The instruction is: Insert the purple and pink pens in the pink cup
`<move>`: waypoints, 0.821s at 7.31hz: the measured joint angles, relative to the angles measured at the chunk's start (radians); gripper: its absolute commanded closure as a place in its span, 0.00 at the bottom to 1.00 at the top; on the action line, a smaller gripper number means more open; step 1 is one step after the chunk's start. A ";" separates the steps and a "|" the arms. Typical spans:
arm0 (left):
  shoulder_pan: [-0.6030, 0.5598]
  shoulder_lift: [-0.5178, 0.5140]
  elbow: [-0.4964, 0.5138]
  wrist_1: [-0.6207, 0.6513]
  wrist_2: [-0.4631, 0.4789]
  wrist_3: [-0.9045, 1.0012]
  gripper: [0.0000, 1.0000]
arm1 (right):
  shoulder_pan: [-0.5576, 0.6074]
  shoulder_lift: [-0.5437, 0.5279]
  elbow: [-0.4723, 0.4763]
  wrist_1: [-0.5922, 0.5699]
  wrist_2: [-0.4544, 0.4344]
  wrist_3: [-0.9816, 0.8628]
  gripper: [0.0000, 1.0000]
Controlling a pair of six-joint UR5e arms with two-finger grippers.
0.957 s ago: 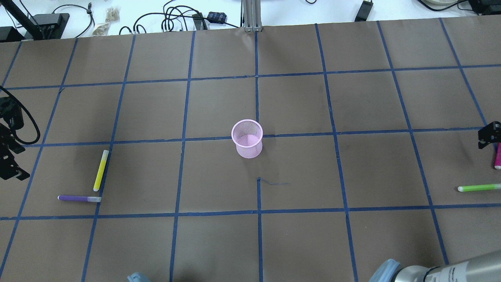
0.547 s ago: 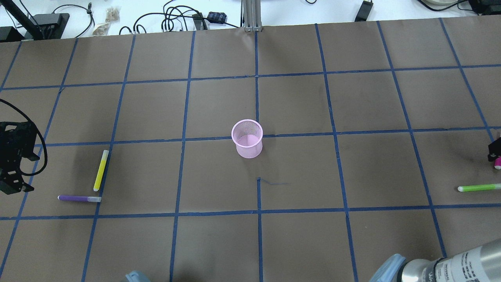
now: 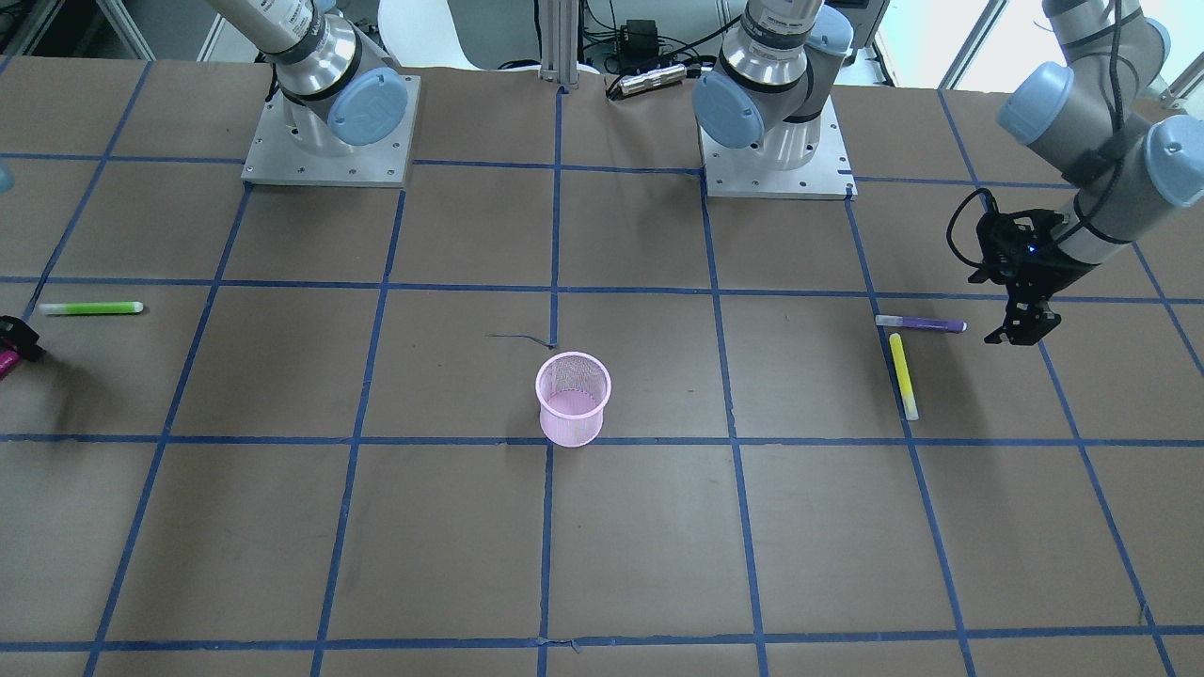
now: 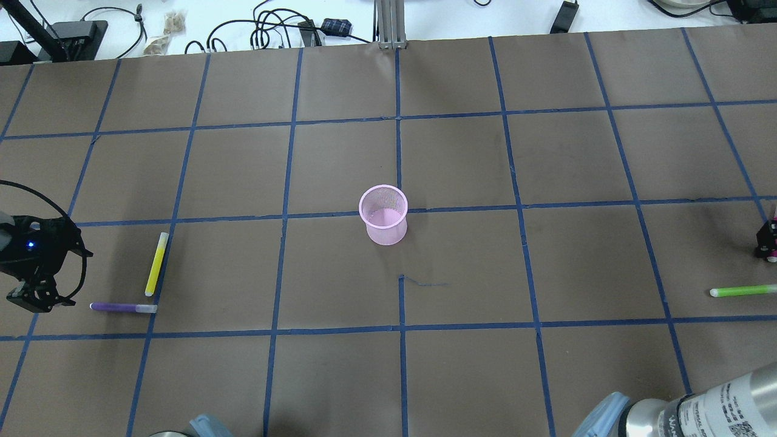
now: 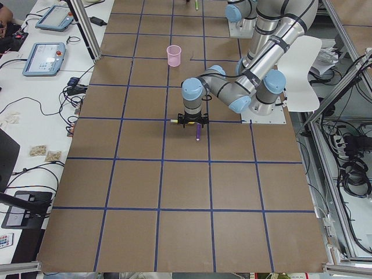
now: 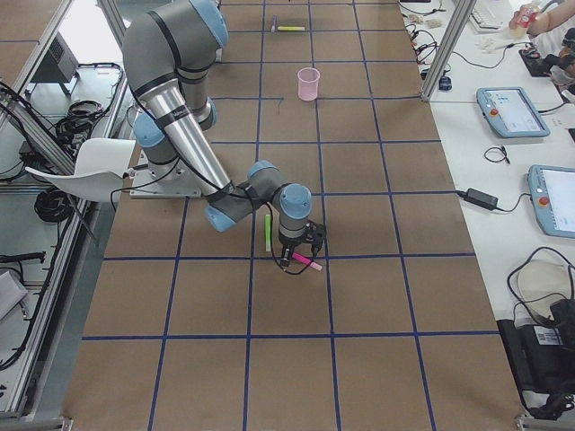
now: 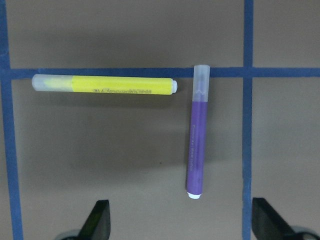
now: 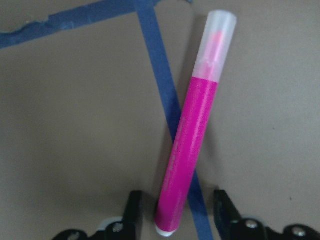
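The pink mesh cup [image 4: 383, 215] stands upright at the table's middle. The purple pen [image 4: 123, 308] lies flat at the left, its capped end beside the yellow pen. My left gripper [image 4: 33, 294] hovers just left of it, open and empty; in the left wrist view the purple pen [image 7: 197, 145] lies ahead of the spread fingers [image 7: 100, 220]. The pink pen [image 8: 192, 145] lies flat across a tape line at the far right. My right gripper [image 8: 177, 215] is open, its fingers either side of the pen's lower end, not closed on it.
A yellow pen [image 4: 156, 264] lies just beyond the purple one, at a right angle to it. A green pen [image 4: 742, 291] lies near the right gripper [image 4: 766, 246]. The robot bases [image 3: 324, 160] stand at the robot-side edge. Cables lie beyond the far edge.
My left gripper has moved right and nearer, closer to the purple pen. My right gripper has come down over the pink pen and covers most of it in the overhead view.
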 measured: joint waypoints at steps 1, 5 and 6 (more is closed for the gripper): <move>0.014 -0.009 -0.037 0.057 -0.001 0.022 0.00 | 0.000 0.000 -0.001 0.002 -0.001 0.003 1.00; 0.081 -0.027 -0.094 0.141 -0.023 0.121 0.00 | 0.006 -0.034 -0.013 0.026 -0.007 0.020 1.00; 0.083 -0.035 -0.097 0.145 -0.028 0.126 0.00 | 0.028 -0.076 -0.037 0.104 0.009 0.042 1.00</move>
